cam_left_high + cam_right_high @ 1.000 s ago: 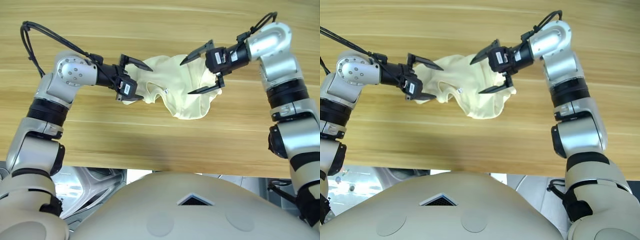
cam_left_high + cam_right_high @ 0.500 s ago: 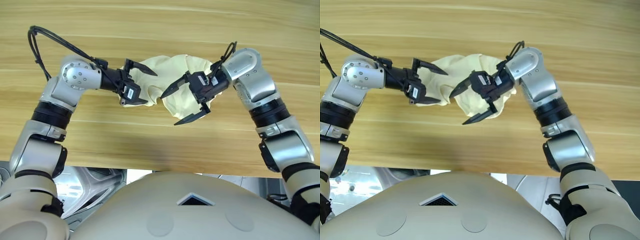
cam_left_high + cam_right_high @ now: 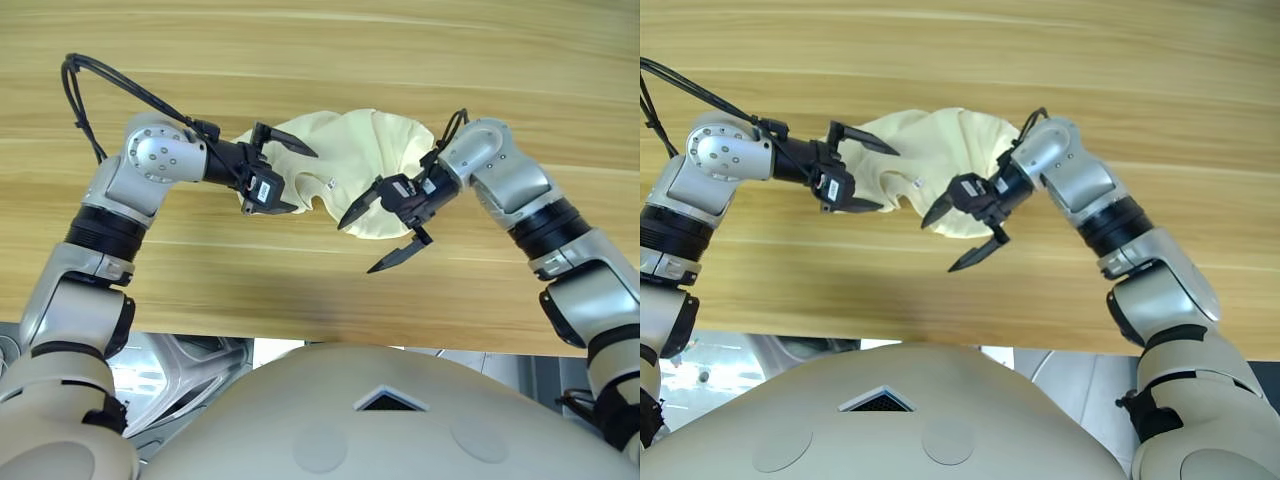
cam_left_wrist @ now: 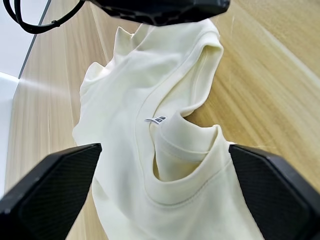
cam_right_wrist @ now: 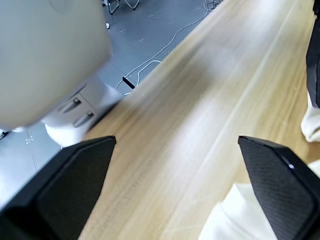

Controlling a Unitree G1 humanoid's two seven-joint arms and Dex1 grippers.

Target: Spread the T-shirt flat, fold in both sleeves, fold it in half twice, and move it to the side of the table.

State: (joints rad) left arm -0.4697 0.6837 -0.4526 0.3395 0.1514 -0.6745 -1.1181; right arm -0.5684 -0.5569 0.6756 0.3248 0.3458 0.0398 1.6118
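T-shirt (image 3: 360, 165) is lying bunched on wood surface (image 3: 300, 50). L pincer (image 3: 305, 182) is hovering spread over its left end; R pincer (image 3: 356, 248) is hanging spread just beside its near edge.

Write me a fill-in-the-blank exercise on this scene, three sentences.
The left pincer and the right pincer are both ____ (open or shut). The T-shirt lies bunched on a ____ table. The collar tag lies nearer the ____ pincer.
Missing words: open; wooden; left.
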